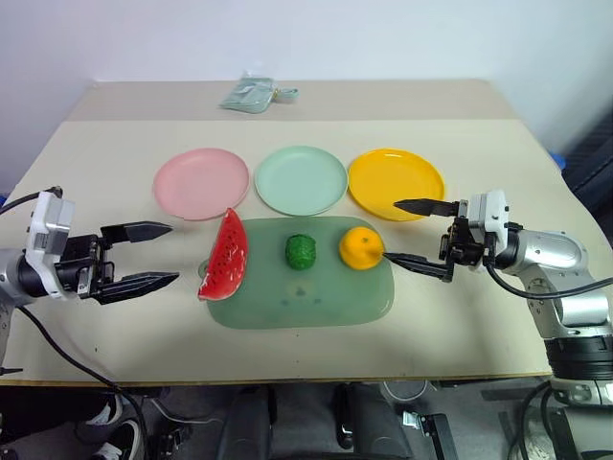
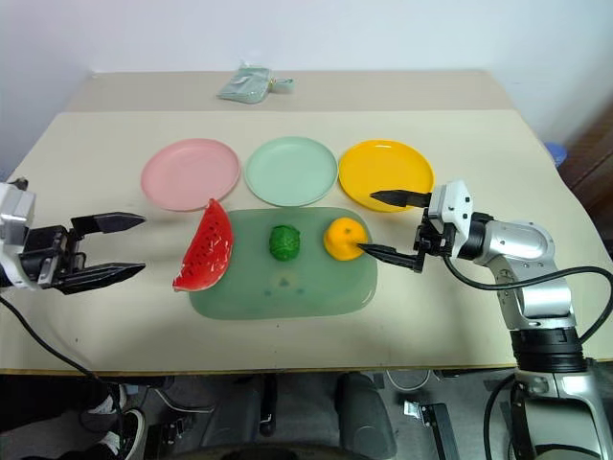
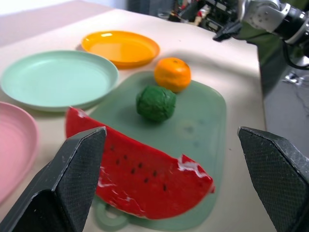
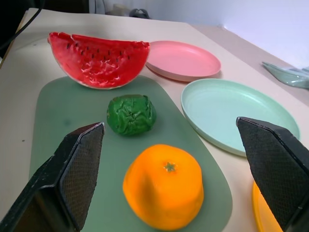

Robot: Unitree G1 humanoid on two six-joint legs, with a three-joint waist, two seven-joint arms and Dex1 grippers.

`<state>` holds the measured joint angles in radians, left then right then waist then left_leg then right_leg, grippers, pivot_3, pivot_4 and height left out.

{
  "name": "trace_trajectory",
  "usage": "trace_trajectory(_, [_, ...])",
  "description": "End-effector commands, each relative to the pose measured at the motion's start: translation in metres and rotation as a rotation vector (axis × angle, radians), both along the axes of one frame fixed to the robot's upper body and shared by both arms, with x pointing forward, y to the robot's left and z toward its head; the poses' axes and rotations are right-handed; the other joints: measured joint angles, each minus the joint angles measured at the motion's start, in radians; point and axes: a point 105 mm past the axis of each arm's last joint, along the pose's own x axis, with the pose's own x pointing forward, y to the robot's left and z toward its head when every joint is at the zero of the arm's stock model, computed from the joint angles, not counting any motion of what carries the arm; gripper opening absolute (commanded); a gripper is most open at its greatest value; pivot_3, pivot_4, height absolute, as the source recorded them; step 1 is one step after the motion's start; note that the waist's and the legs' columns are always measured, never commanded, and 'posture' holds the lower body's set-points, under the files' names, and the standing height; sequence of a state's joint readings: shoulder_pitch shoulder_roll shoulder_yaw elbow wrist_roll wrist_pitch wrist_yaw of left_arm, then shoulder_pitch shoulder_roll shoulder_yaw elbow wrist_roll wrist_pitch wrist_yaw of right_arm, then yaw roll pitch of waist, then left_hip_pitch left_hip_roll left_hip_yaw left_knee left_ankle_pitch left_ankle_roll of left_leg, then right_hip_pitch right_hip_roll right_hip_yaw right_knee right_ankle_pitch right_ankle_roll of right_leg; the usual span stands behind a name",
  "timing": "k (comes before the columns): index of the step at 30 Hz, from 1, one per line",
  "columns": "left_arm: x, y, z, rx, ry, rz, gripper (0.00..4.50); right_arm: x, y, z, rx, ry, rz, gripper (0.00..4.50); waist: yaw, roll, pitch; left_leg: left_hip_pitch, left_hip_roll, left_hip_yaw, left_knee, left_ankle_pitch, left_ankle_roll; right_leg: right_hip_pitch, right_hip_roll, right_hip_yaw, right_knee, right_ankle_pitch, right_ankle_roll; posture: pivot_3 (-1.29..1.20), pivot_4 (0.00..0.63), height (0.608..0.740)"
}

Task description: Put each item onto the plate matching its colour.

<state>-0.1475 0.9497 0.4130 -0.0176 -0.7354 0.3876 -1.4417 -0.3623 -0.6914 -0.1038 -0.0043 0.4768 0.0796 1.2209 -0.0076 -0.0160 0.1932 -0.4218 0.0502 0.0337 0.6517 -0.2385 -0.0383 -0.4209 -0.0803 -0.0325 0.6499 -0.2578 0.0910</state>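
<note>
The left hand (image 1: pixel 144 256) waits near the left edge of the tabletop (image 1: pixel 86 153), wide open and holding nothing. Just beside it, the watermelon wedge (image 1: pixel 224 256) leans on the left end of the see-through green board (image 1: pixel 306 302). The bumpy green lump (image 1: pixel 300 251) sits in the middle of the board, and the orange (image 1: pixel 360 247) sits at its right end. Behind the board, toward the far edge, three plates lie in a row: the pink plate (image 1: pixel 200 182), the mint green plate (image 1: pixel 300 179) and the yellow-orange plate (image 1: pixel 396 182). All three are bare. The right hand (image 1: pixel 417 233) is wide open too, empty, its lower finger tip almost at the orange. That finger could bump the round orange and make it roll off. The thin wedge could tip over if it is pinched badly.
</note>
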Motion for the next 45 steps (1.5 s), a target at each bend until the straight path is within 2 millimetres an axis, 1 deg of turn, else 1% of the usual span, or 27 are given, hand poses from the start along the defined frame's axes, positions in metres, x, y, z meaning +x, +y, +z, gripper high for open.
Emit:
trace_trajectory(1, [-0.001,-0.008,0.009,0.008,-0.046,-0.025,4.5,0.001,0.003,0.01,0.016,-0.059,0.009,4.49,-0.002,0.0,0.0,0.0,0.0,0.0,0.0,0.0,0.0,0.0,0.0,0.0,0.0,0.0,0.0,0.0,0.15,0.74])
trace_trajectory(5, [0.001,-0.012,0.012,-0.006,-0.056,-0.018,4.5,0.0,0.004,0.011,0.03,-0.059,0.001,4.49,-0.003,0.0,0.0,0.0,0.0,0.0,0.0,0.0,0.0,0.0,0.0,0.0,0.0,0.0,0.0,0.0,0.15,0.74])
trace_trajectory(10, [-0.002,-0.012,0.019,-0.016,-0.047,-0.005,4.5,0.0,0.005,0.009,0.023,-0.052,0.015,4.49,-0.003,0.0,0.0,0.0,0.0,0.0,0.0,0.0,0.0,0.0,0.0,0.0,0.0,0.0,0.0,0.0,0.15,0.74])
trace_trajectory(13, [-0.007,-0.009,0.022,-0.008,0.042,0.029,4.5,0.003,0.006,0.011,0.029,-0.053,0.018,4.49,-0.005,0.0,0.0,0.0,0.0,0.0,0.0,0.0,0.0,0.0,0.0,0.0,0.0,0.0,0.0,0.0,0.15,0.74])
trace_trajectory(14, [-0.008,-0.012,0.029,-0.04,0.073,0.044,4.5,0.003,0.008,0.011,0.034,-0.048,0.029,4.49,-0.006,0.0,0.0,0.0,0.0,0.0,0.0,0.0,0.0,0.0,0.0,0.0,0.0,0.0,0.0,0.0,0.15,0.74])
trace_trajectory(15, [-0.005,-0.014,0.035,-0.056,0.114,0.09,4.5,0.004,0.011,0.011,0.04,-0.045,0.041,4.49,-0.006,0.0,0.0,0.0,0.0,0.0,-0.001,0.0,0.0,0.0,0.0,0.0,0.0,0.0,0.0,0.0,0.15,0.74])
trace_trajectory(17, [-0.002,-0.021,0.04,-0.054,0.158,0.151,4.5,0.005,0.014,0.014,0.054,-0.052,0.05,4.49,-0.004,0.0,0.0,0.0,0.001,-0.001,0.0,0.0,0.0,0.0,0.0,0.0,0.0,0.0,0.0,0.0,0.15,0.74])
trace_trajectory(18, [-0.002,-0.025,0.04,-0.046,0.163,0.168,4.5,0.006,0.015,0.015,0.061,-0.059,0.05,4.49,-0.003,0.0,0.0,0.0,0.0,-0.001,0.0,0.0,0.0,0.0,0.0,0.0,0.0,0.0,0.0,0.0,0.15,0.74])
trace_trajectory(20, [0.005,-0.028,0.037,0.001,0.175,0.266,4.5,0.006,0.02,0.022,0.089,-0.055,0.067,4.49,-0.003,0.0,0.0,0.0,0.0,-0.001,0.0,0.0,0.0,0.0,-0.001,0.0,0.0,0.0,0.0,0.0,0.15,0.74])
trace_trajectory(23, [0.014,-0.043,0.043,-0.012,0.153,0.37,4.5,0.007,0.025,0.024,0.079,-0.058,0.105,4.49,-0.001,0.0,0.0,0.0,0.0,-0.001,0.0,0.0,0.0,0.0,0.0,0.0,0.001,0.0,0.0,0.0,0.15,0.74])
trace_trajectory(26, [0.027,-0.05,0.033,0.027,0.117,0.56,4.5,0.013,0.028,0.018,0.076,-0.048,0.111,4.49,-0.003,0.0,0.0,0.001,0.0,-0.002,0.001,0.0,0.0,0.001,0.0,0.0,0.001,0.0,0.0,0.0,0.15,0.74])
trace_trajectory(29, [0.031,-0.06,0.026,0.029,0.124,0.643,4.5,0.012,0.032,0.016,0.088,-0.043,0.128,4.49,-0.003,-0.001,0.0,0.002,0.0,-0.002,0.0,0.0,0.0,0.002,0.0,0.001,0.001,0.0,0.0,0.0,0.15,0.74])
trace_trajectory(31, [0.03,-0.066,0.016,0.122,0.099,0.696,4.5,0.012,0.032,0.015,0.085,-0.044,0.13,4.49,-0.003,-0.001,0.0,0.002,0.0,-0.002,0.0,0.0,0.0,0.002,0.0,0.001,0.001,0.0,0.0,0.0,0.15,0.74])
trace_trajectory(32, [0.03,-0.068,0.01,0.152,0.123,0.71,4.5,0.012,0.03,0.014,0.081,-0.044,0.124,4.49,-0.003,-0.001,0.0,0.002,0.0,-0.002,0.0,0.0,0.0,0.002,0.0,0.001,0.001,0.0,0.0,0.0,0.15,0.74])
trace_trajectory(35, [0.03,-0.074,0.002,0.114,0.166,0.73,4.5,0.012,0.027,0.013,0.068,-0.046,0.112,4.49,-0.001,-0.001,0.0,0.002,-0.001,-0.002,0.0,0.0,0.0,0.002,0.0,0.001,0.001,0.0,0.0,0.0,0.15,0.74])
trace_trajectory(39, [0.036,-0.07,-0.008,0.089,0.189,0.826,4.5,0.011,0.026,0.013,0.066,-0.047,0.107,4.49,-0.002,-0.001,0.0,0.003,-0.001,-0.002,0.001,0.0,0.0,0.003,0.0,0.001,0.002,0.0,0.0,0.0,0.15,0.74])
trace_trajectory(45, [0.034,-0.069,-0.02,0.114,0.221,0.86,4.5,0.011,0.024,0.011,0.07,-0.045,0.085,4.49,-0.002,-0.001,0.0,0.003,-0.001,-0.002,0.001,0.0,-0.001,0.003,0.0,0.001,0.001,0.0,0.0,0.0,0.15,0.74])
